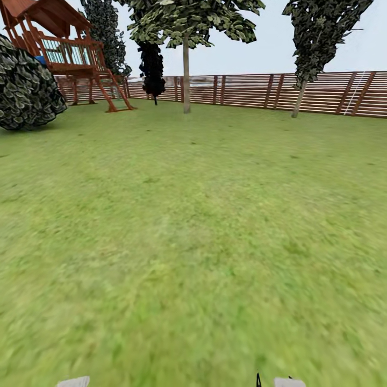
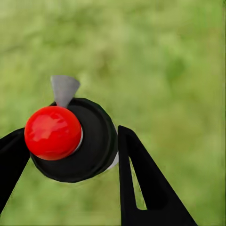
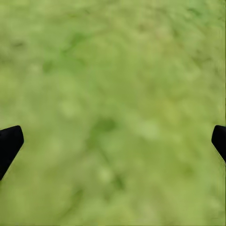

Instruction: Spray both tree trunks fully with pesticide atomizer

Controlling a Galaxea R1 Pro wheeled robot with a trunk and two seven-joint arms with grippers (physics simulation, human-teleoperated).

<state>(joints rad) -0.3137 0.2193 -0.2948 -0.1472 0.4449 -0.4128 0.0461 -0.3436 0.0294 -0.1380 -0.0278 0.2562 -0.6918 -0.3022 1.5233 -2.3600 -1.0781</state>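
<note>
In the left wrist view the pesticide atomizer (image 2: 92, 146) sits between my black fingers (image 2: 141, 183): a round black body with a glossy red ball (image 2: 52, 133) on top and a grey nozzle (image 2: 64, 89). My left gripper (image 2: 70, 146) is shut on it above blurred grass. My right gripper (image 3: 113, 141) is open, its two black tips far apart over bare grass. In the head view, one tall tree with a straight pale trunk (image 1: 186, 75) and a leafy crown stands far ahead by the fence.
A wide lawn (image 1: 193, 242) stretches ahead to a brown slatted fence (image 1: 258, 91). A wooden play tower (image 1: 70, 54) and a big dark shrub (image 1: 24, 86) stand at the far left. Dark narrow conifers (image 1: 152, 67) (image 1: 317, 37) grow near the fence.
</note>
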